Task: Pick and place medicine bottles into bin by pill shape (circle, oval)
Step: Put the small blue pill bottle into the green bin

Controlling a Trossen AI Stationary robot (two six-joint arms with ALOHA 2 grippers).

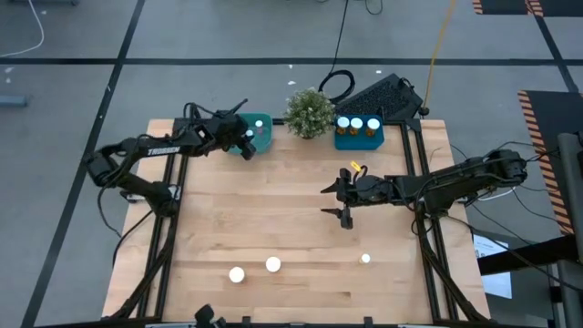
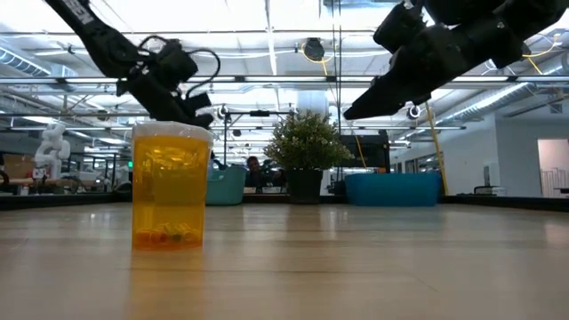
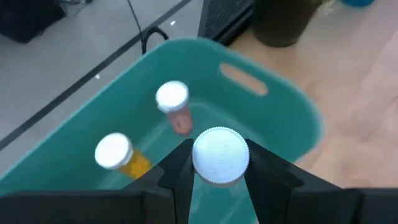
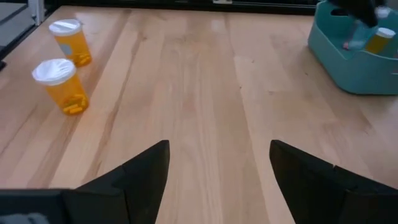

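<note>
The left gripper (image 3: 219, 177) pinches a white-capped bottle (image 3: 220, 155) upright, cap toward the wrist camera, directly above the teal bin (image 3: 273, 112), where two bottles stand below it. The right gripper (image 4: 219, 168) hangs spread above bare table.

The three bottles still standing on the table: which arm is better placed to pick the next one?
Likely the right. The right gripper is open and empty over mid-table, nearer the three bottles. The left gripper holds a white-capped bottle over the teal bin.

grey floor (image 1: 82, 36) crossed by dark lines surrounds the pale wooden surface (image 1: 291, 228) — beyond it, a bright hall under long ceiling lights (image 2: 267, 22).
</note>
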